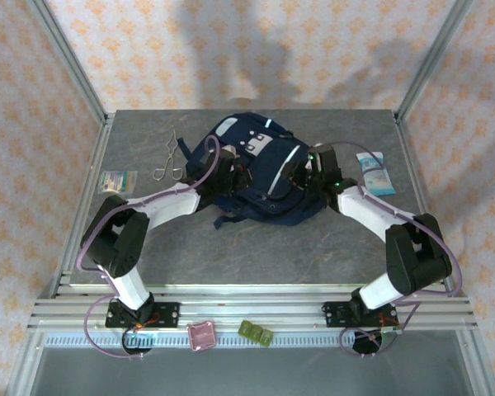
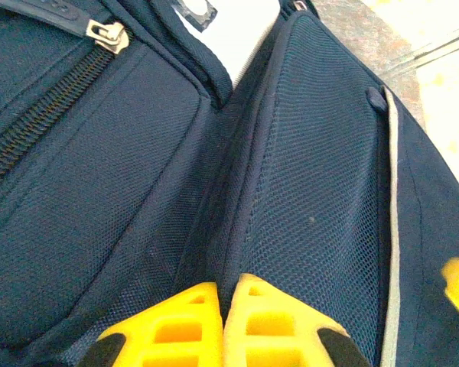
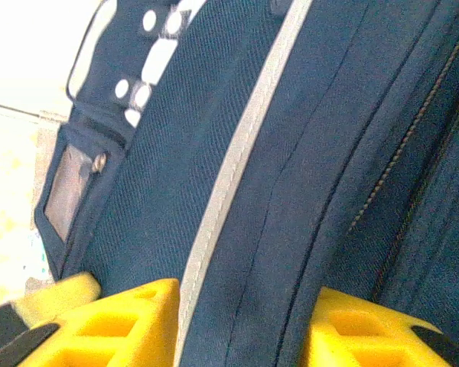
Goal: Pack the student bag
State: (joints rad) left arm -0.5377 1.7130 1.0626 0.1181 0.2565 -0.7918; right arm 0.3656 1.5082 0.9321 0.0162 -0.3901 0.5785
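Note:
The student bag [image 1: 262, 158], navy blue with light-grey stripes and a white-grey front patch, lies in the middle of the table. My left gripper [image 1: 228, 175] is at its left side. In the left wrist view the yellow fingers of this gripper [image 2: 226, 287] are shut on a thin fold of the bag's mesh fabric [image 2: 314, 153], near a zipper pull [image 2: 107, 34]. My right gripper [image 1: 307, 175] is at the bag's right side. In the right wrist view this gripper [image 3: 245, 290] has its fingers closed against a thick fold of the bag [image 3: 291, 153], beside a grey stripe [image 3: 237, 160].
Metal forceps [image 1: 169, 157] lie left of the bag, with a small green-and-white packet [image 1: 117, 180] further left. A blue packet [image 1: 373, 172] lies to the right. On the front rail sit a pink piece [image 1: 202, 336] and a green piece [image 1: 256, 332]. Frame posts stand at the table corners.

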